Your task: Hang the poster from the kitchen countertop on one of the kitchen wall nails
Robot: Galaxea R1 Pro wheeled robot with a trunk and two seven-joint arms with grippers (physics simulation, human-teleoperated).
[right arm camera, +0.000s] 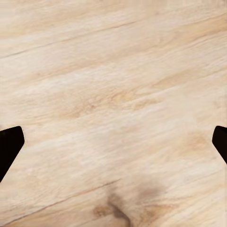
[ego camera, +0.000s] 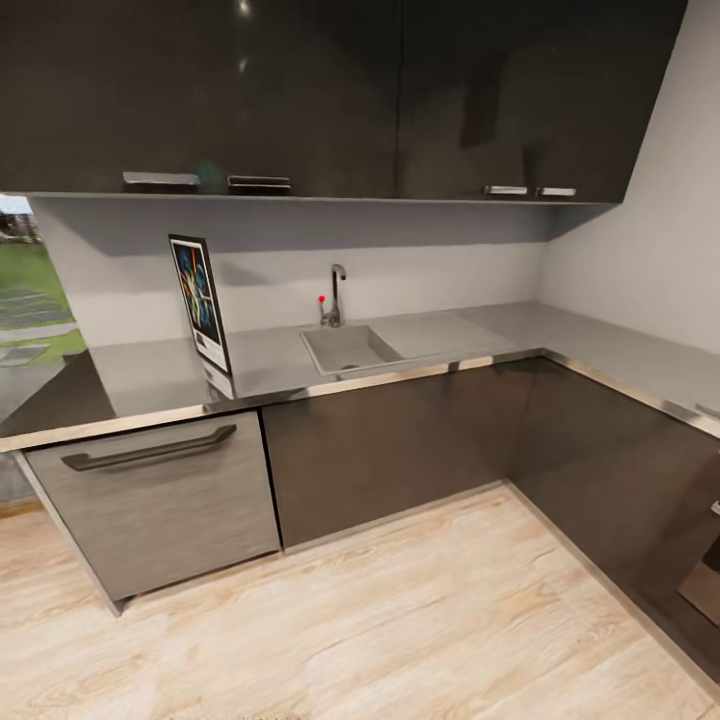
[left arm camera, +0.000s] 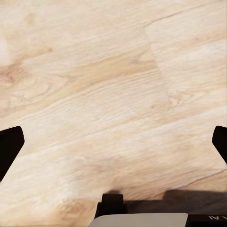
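Poster (ego camera: 203, 310) is what you steer for: it stands upright on the kitchen worktop (ego camera: 140, 375), its long axis near vertical, the white bottom strip down, set back from the worktop's front edge and the frame tipped slightly back toward the pale wall (ego camera: 400, 260). It sits left of the inset sink (ego camera: 345, 348) and the chrome tap (ego camera: 336, 295), above the grey drawer front with the long dark handle (ego camera: 150, 447). From the head view it lies ahead and to your left, so by my reckoning the left arm is the nearer one for the reach (though neither arm is raised yet, and the base looks well apart from the cabinets). Your left pincer (left arm camera: 113, 151) points down at the wooden floor (left arm camera: 113, 85), its two dark fingertips (left arm camera: 9, 146) standing far apart at the picture's edges, so it is spread wide with nothing between them. Your right pincer (right arm camera: 113, 146) is the same: aimed at bare planks, spread, holding nothing. Since the poster is thin and stands on edge, I'd judge the coming move turns on closing across its thickness from the side or the top edge, with the fingers lined up along that near-vertical frame. I can't make out any wall nails from here.
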